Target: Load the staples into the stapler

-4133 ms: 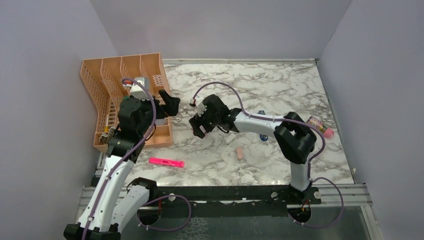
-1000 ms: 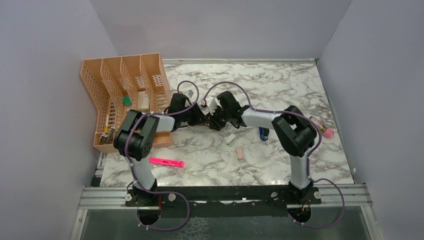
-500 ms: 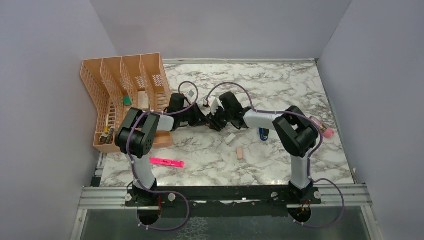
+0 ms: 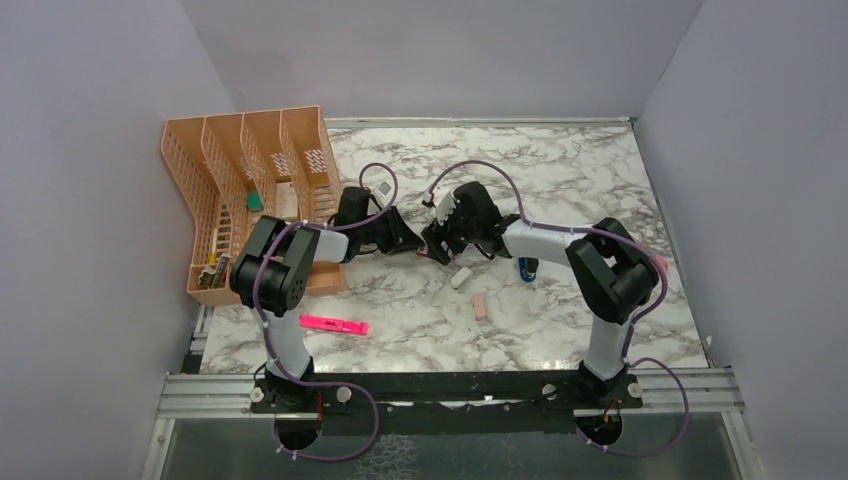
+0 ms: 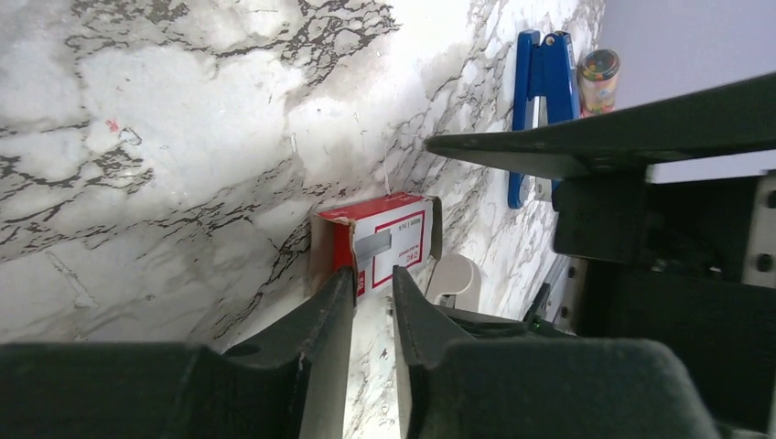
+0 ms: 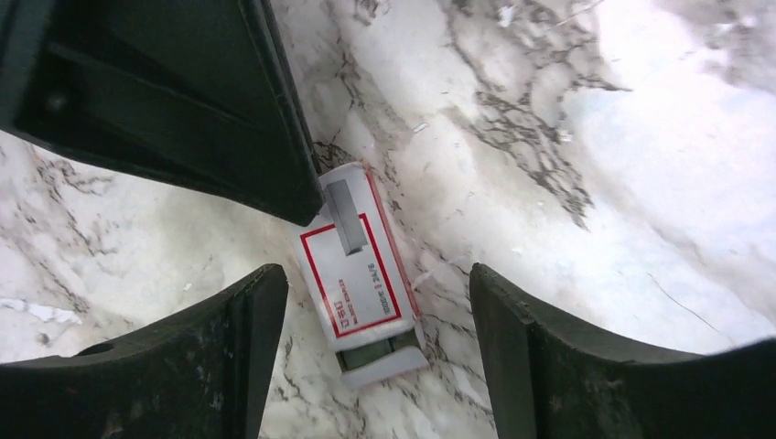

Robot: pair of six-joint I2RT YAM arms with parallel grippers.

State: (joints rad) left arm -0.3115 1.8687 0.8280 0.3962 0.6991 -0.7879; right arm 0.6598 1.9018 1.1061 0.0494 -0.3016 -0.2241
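Pinching one short end of the staple box is my left gripper, its fingers drawn narrow on the red-and-white cardboard and pressing it flat on the marble tabletop. My right gripper stands spread wide over the opposite end, one finger on each side of the box, touching nothing and holding nothing.

The box lies mid-tabletop between my two wrists; at the end under my right gripper the end flap stands open, with a grey edge inside that I take to be the staples. The stapler lies flat and well apart from the box, over beside my right forearm; a white capsule-shaped piece sits between the two.

I judge the box to be very light and thin-walled, so it skids on the smooth marble unless one gripper anchors it, and a hard squeeze would crush the sleeve and jam the staples; the place to take hold next is the end of the staples inside the open flap, across its narrow width, pulling straight along the box's length while my left keeps the sleeve down. The strip itself should be stiff but brittle, apt to snap into short sections, slick and thin; I would grip it by its long flanks near the middle, gently. The stapler is rigid but hinged, so it needs holding by the base while the blue top is swung up.
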